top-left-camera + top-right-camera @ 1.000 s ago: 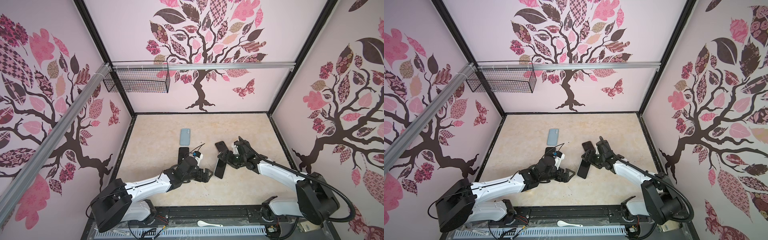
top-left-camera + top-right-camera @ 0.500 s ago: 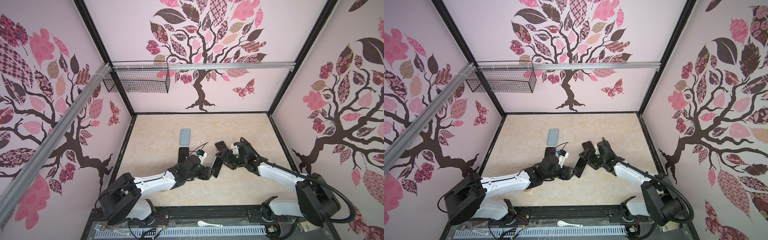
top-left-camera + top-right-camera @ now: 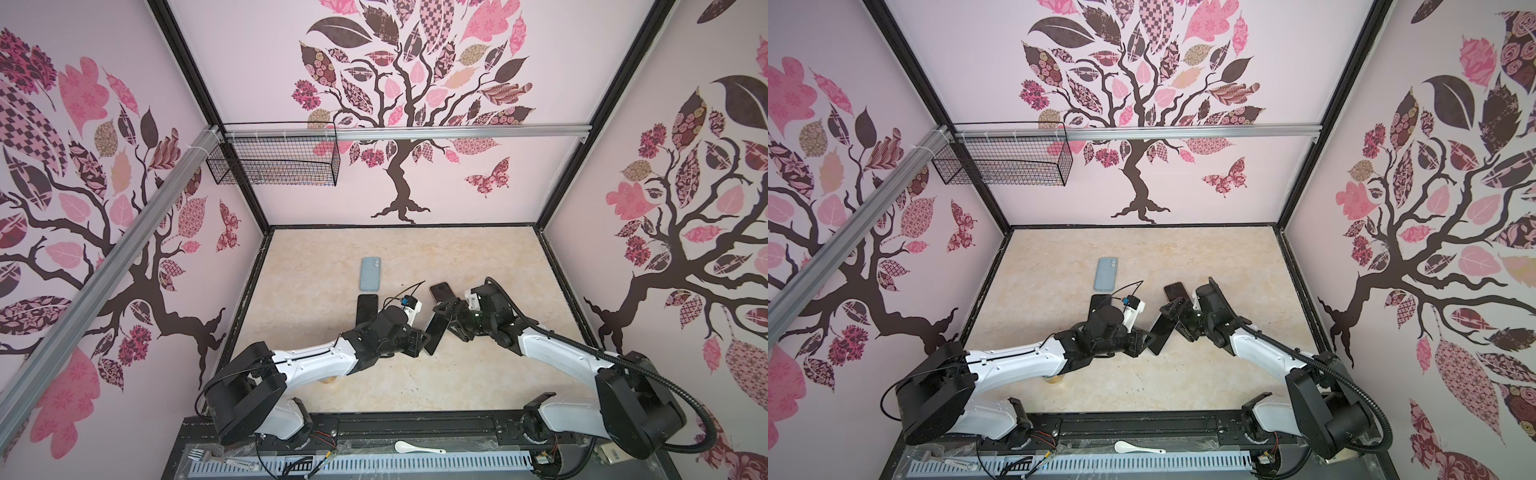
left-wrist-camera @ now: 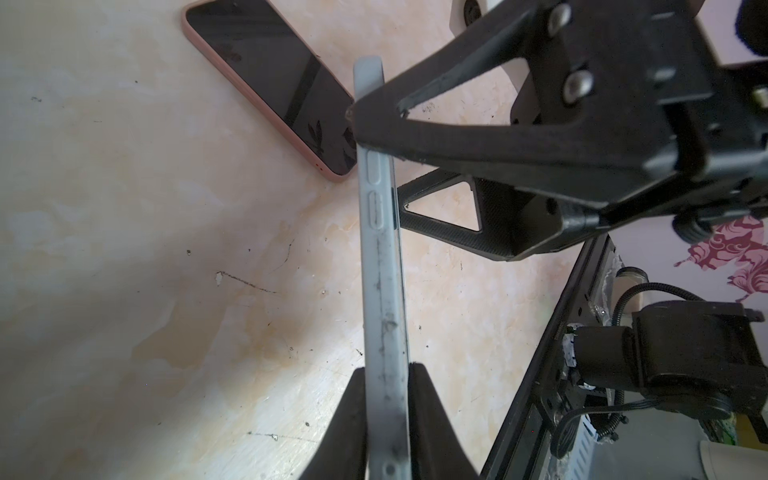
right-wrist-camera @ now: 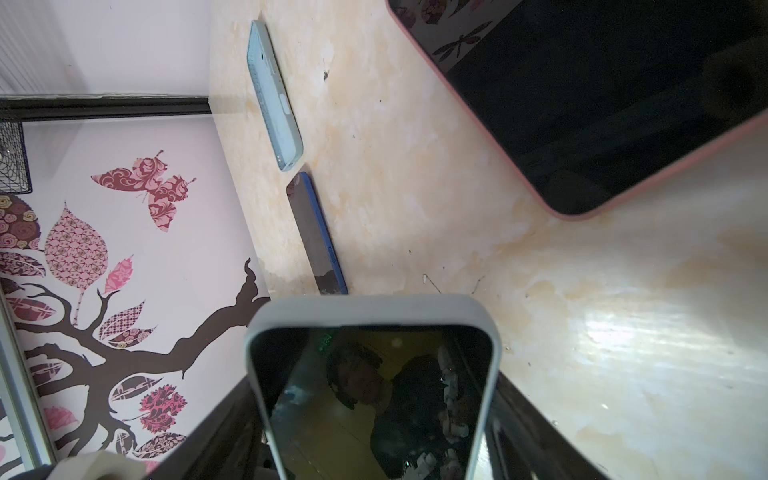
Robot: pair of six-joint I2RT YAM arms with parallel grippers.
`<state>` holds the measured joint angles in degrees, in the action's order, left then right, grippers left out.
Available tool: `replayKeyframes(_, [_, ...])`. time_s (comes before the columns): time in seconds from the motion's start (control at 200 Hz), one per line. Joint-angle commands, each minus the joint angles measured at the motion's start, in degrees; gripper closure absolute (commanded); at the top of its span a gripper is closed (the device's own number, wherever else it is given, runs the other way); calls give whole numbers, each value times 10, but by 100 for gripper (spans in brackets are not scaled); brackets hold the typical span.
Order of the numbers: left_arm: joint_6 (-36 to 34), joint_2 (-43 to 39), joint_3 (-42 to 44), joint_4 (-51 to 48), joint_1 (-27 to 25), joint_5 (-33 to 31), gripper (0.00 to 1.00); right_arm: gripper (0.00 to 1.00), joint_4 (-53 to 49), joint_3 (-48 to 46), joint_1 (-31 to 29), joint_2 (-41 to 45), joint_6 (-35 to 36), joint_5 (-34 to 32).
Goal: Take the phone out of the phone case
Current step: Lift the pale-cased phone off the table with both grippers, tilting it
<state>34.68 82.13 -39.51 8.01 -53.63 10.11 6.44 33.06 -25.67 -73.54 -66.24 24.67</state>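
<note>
Beige tabletop (image 3: 478, 257): left claw (image 4: 386, 395), right claw (image 3: 445, 318) both clamp grey-cased phone (image 4: 381, 282); pink-cased phone (image 4: 274, 83) beside.

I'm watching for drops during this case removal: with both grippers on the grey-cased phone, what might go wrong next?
The left gripper pinches only one end of the grey-cased phone, face to back; a pull may slip its fingers off. The right gripper squeezes the case's long edges, which may lock the phone inside. If dropped, it could strike the pink-cased phone lying nearby.
</note>
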Motion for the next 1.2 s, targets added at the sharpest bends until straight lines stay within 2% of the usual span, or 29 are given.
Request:
replayKeyframes(0.0, [-4, 1, -11, 0, -2, -6, 73, 80, 28, 0, 4, 32, -29, 4])
replayKeyframes(0.045, [-3, 1, -11, 0, -2, -6, 67, 80, 30, -1, 4, 31, -33, 3])
replayKeyframes(0.16, [-2, 4, -11, 0, -3, -5, 65, 80, 34, -1, 4, 35, -39, 0])
replayKeyframes(0.265, [-2, 3, -9, 1, -3, -4, 74, 80, 35, -1, 4, 35, -41, 1])
replayKeyframes(0.525, [-1, -1, -8, -2, -3, -6, 87, 79, 38, -5, 4, 39, -43, 0])
replayKeyframes(0.61, [7, -12, -12, -18, -3, -20, 100, 71, 27, -2, 4, 48, -26, -9])
replayKeyframes(0.835, [12, -78, -21, -59, 2, -58, 100, 18, 2, 20, 4, 114, 60, -62])
replayKeyframes(0.895, [8, -97, -29, -83, 8, -65, 100, 10, 4, 21, 4, 137, 94, -85])
replayKeyframes(0.98, [2, -120, -48, -122, 24, -67, 100, 3, -7, 28, 4, 164, 153, -115])
replayKeyframes(1.195, [-21, -164, -69, -178, 87, -7, 100, 3, -28, 49, 4, 204, 332, -123])
